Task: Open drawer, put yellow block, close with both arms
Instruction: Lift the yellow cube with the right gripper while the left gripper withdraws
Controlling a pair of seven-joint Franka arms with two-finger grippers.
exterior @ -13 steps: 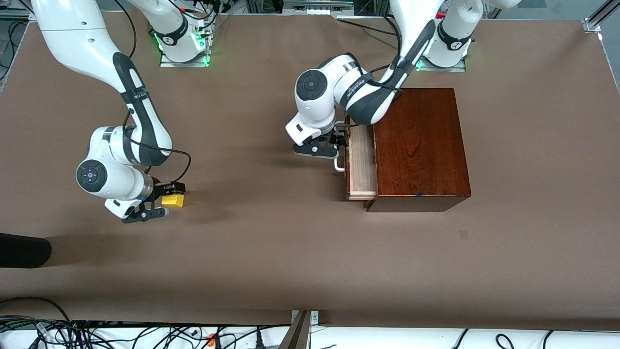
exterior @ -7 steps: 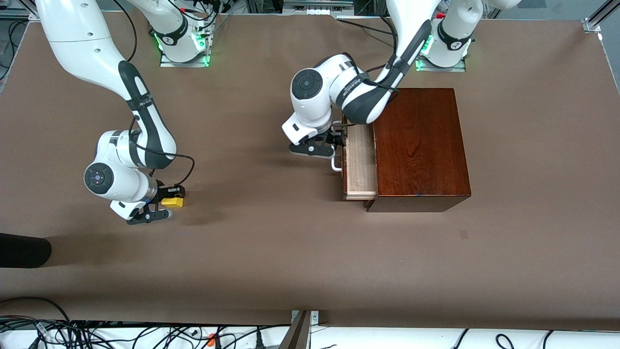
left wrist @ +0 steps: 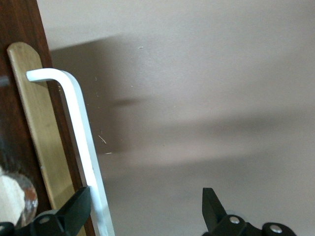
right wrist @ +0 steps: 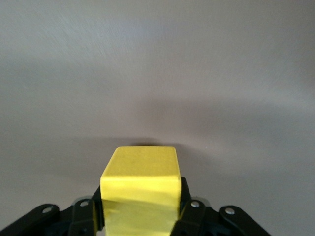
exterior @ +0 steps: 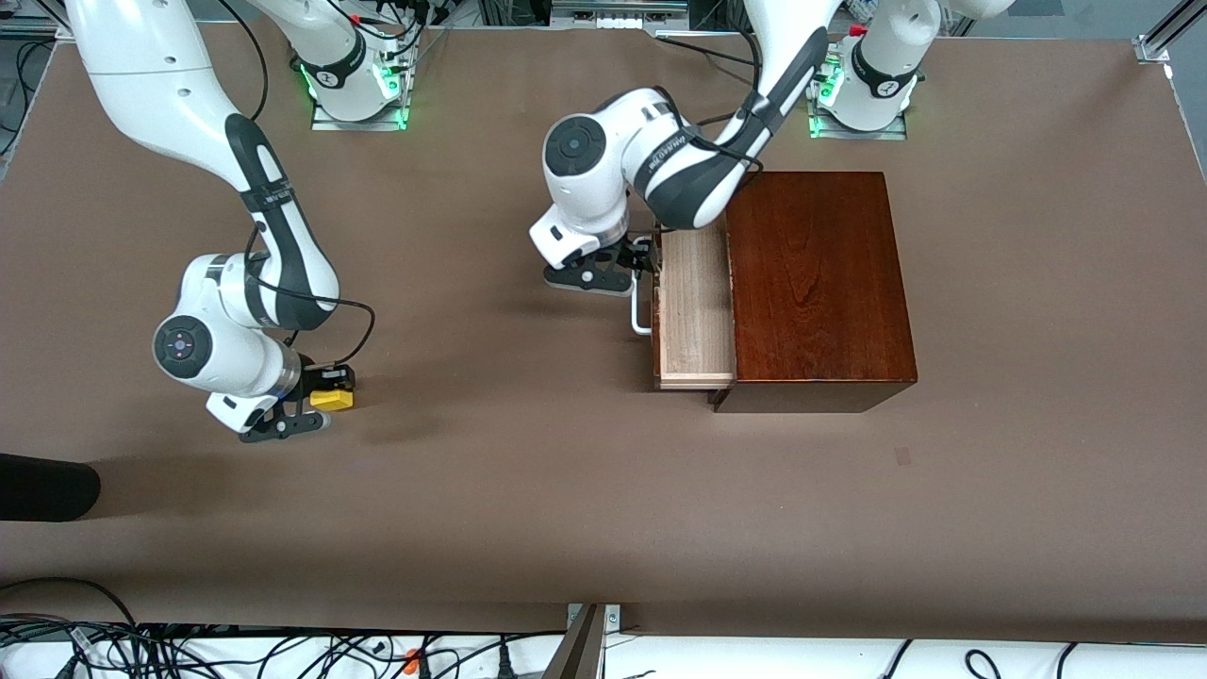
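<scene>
The yellow block (exterior: 333,400) (right wrist: 140,184) sits between the fingers of my right gripper (exterior: 321,401) (right wrist: 140,209), which is shut on it low over the table toward the right arm's end. Whether the block touches the table I cannot tell. The drawer (exterior: 696,311), a pale wood tray, stands partly out of the dark wooden box (exterior: 816,283). My left gripper (exterior: 630,269) (left wrist: 145,201) is open at the white handle (exterior: 641,304) (left wrist: 74,123). One finger (left wrist: 74,214) sits between handle and drawer front, the other finger (left wrist: 211,209) well apart over bare table.
A black object (exterior: 47,486) juts in at the table edge toward the right arm's end. Cables (exterior: 236,651) lie along the edge nearest the front camera. Brown tabletop (exterior: 490,377) stretches between the block and the drawer.
My right gripper closed on the yellow block and shifted slightly. My left gripper moved toward the right arm's end, drawing the drawer farther out of the box.
</scene>
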